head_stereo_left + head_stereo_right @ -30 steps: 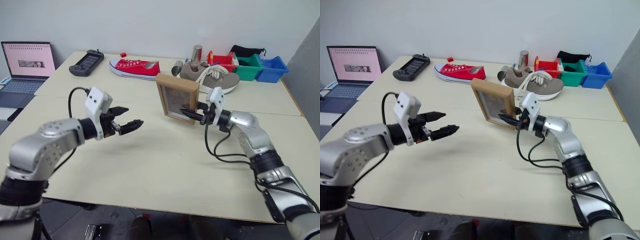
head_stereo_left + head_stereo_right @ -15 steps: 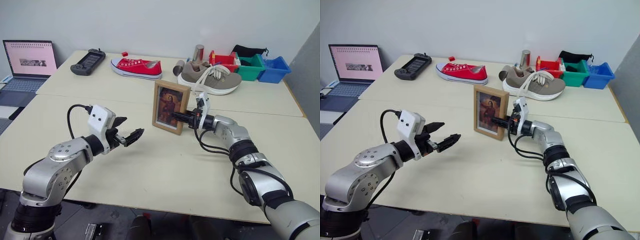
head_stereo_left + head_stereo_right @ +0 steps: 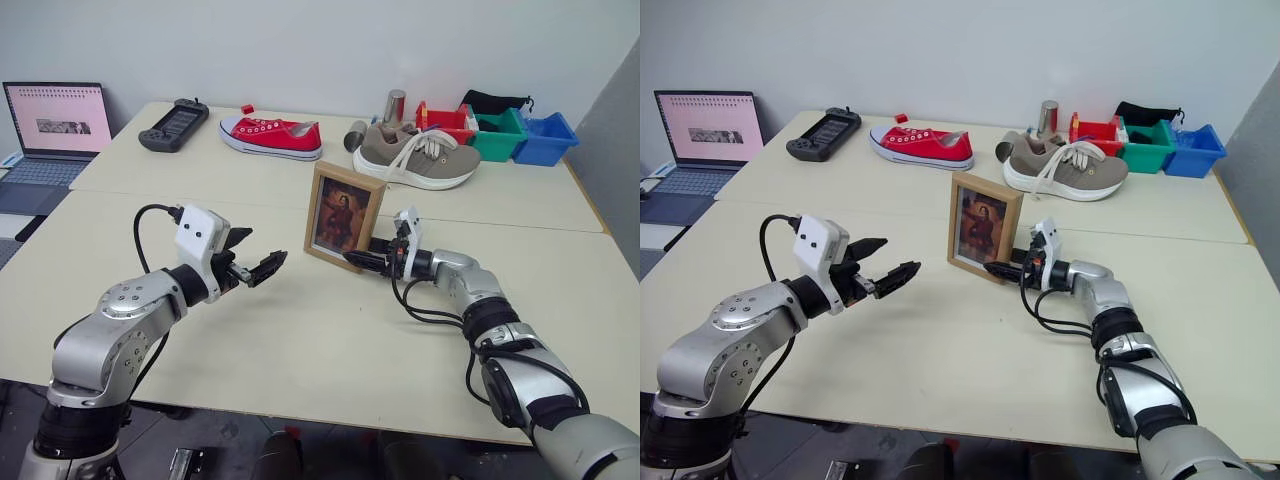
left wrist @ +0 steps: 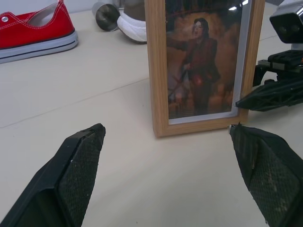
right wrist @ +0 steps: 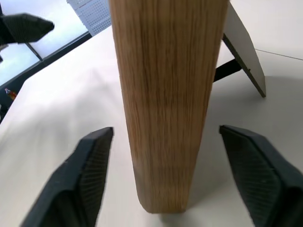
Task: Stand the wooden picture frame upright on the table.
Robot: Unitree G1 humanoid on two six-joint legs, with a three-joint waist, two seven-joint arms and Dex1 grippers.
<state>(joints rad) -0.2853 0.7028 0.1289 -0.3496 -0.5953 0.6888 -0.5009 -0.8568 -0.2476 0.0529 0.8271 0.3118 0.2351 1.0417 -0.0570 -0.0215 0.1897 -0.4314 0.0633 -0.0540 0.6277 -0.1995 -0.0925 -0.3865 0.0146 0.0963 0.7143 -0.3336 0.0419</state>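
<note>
Your right gripper (image 5: 161, 175) stands with its jaws spread wide, one on each side of the wooden picture frame's (image 3: 341, 217) near edge, touching neither face. The frame stands upright on the table (image 3: 330, 340), well in from every edge, just your side of the seam, its stand flap (image 5: 244, 47) propped out behind. Your left gripper (image 3: 256, 266) hovers wide open and empty, well apart to the frame's left. This looks like the release step. Next, draw the right gripper straight back, clear of the frame, without nudging it.
</note>
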